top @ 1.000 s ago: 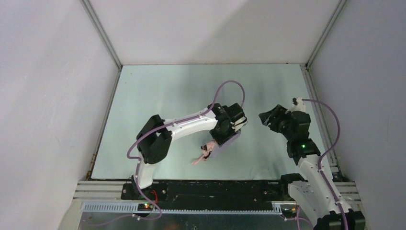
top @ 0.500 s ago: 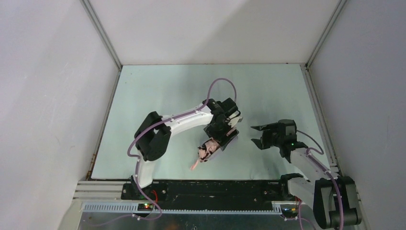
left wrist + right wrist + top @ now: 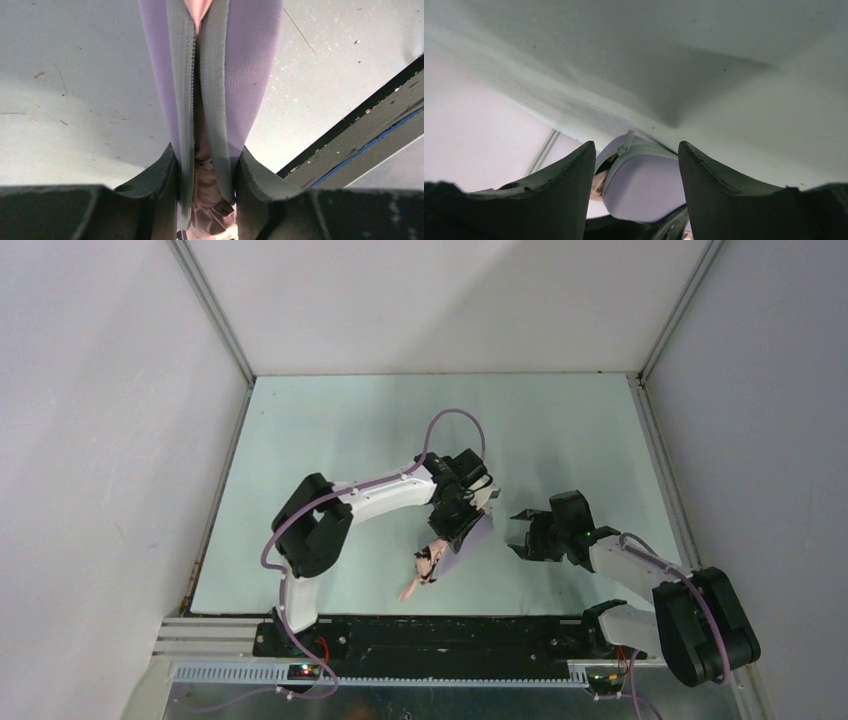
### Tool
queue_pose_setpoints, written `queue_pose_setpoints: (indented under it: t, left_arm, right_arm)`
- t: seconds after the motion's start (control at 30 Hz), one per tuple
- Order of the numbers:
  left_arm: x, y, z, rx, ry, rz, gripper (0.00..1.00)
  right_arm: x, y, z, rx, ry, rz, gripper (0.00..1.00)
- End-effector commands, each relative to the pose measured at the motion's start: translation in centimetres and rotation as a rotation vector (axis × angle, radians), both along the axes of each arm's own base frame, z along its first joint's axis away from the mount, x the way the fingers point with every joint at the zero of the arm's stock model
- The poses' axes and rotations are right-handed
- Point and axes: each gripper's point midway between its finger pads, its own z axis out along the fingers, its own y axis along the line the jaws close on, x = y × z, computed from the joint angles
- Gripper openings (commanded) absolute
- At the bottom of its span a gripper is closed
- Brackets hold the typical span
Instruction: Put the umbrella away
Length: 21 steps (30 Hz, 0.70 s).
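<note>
Jaws on the left arm are clamped across the lilac case (image 3: 252,75), pressing its grey zipper edges (image 3: 182,75) toward each other. Pink fabric of the umbrella (image 3: 210,210) shows in the slot between them. In the top view, locate the case just below frame centre, lying at a slant. The umbrella is only partly inside it, and its free end (image 3: 412,582) sticks out of the lower-left mouth toward the bottom edge of the table (image 3: 330,430). You cannot tell from these views whether the case rests on the table.

The clamp most likely steadies the case and narrows its opening so the contents cannot spill.

Jaws on the right arm are spread wide and hold nothing. In the top view they sit just to the right of the case, apart from it. In the right wrist view the rounded end of the case, with its zipper pull (image 3: 626,145), is framed between them at lower centre. Treat this as alignment for taking that end or the pull.
</note>
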Motion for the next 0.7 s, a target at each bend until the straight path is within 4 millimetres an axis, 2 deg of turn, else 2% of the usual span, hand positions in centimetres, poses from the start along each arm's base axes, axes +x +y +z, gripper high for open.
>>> queue_pose_setpoints:
  t: [0.0, 0.13, 0.2, 0.47, 0.67]
  left_arm:
    - [-0.3, -0.1, 0.9, -0.039, -0.026, 0.018, 0.27]
    - [0.4, -0.1, 2.7, -0.072, -0.088, 0.044, 0.06]
    - [0.5, -0.2, 3.4, -0.092, -0.102, 0.051, 0.01]
    - [0.8, -0.2, 4.7, -0.115, -0.136, 0.065, 0.0]
    - [0.8, 0.0, 4.5, -0.114, -0.149, 0.053, 0.0]
  right_arm:
    - [1.7, 0.3, 0.2, 0.01, 0.0, -0.072, 0.63]
    - [1.8, 1.3, 0.0, 0.028, 0.007, -0.068, 0.63]
    - [2.1, 1.7, -0.1, 0.044, 0.004, -0.071, 0.63]
    - [4.2, 3.9, 1.4, 0.115, -0.037, -0.08, 0.61]
    - [5.2, 4.9, 2.1, 0.169, -0.054, -0.108, 0.61]
